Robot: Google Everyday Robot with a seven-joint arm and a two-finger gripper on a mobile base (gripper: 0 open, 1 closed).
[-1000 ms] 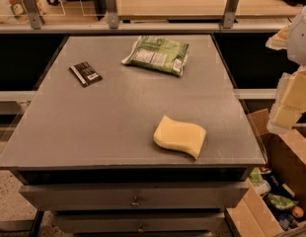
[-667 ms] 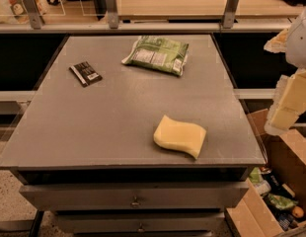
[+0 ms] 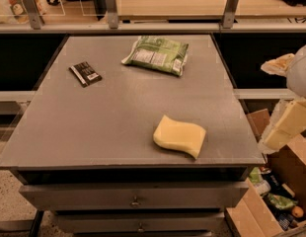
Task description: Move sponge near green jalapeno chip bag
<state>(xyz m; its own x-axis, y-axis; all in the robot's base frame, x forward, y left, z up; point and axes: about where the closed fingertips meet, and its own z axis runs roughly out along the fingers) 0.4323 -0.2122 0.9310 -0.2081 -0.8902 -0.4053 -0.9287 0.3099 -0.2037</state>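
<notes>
Nothing on the table has shifted since a second ago: the sponge (image 3: 179, 136) lies where it was, on the near right part of the grey table (image 3: 94, 127), well apart from the green jalapeno chip bag (image 3: 156, 55) towards the far edge. The gripper (image 3: 285, 128) hangs off the table's right side, touching nothing and partly out of sight, but it is open. A small black packet (image 3: 85, 73) lies far left. Down to the right, an open cardboard box (image 3: 256, 206) holds clutter too jumbled to name.
</notes>
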